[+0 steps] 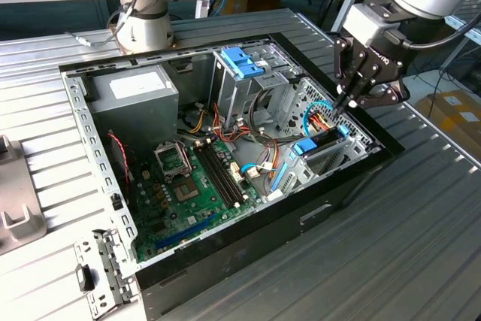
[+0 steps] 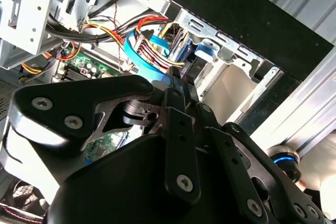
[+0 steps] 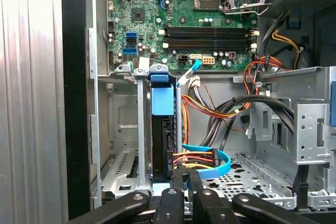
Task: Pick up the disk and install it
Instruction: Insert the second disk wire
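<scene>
The disk (image 3: 164,140) stands on edge in a metal bay of the open computer case (image 1: 331,208), at the exterior view's right. It is dark and slim, with a blue plastic rail (image 3: 162,100) along its upper edge and coloured cables (image 3: 197,159) plugged into its near end. The arm reaches down from the upper right, its tool (image 1: 347,101) pointing into the case just above the disk's connector end. In the first wrist view the tool's fingers (image 3: 177,179) sit narrow, almost together, at the disk's end; whether they grip it I cannot tell.
</scene>
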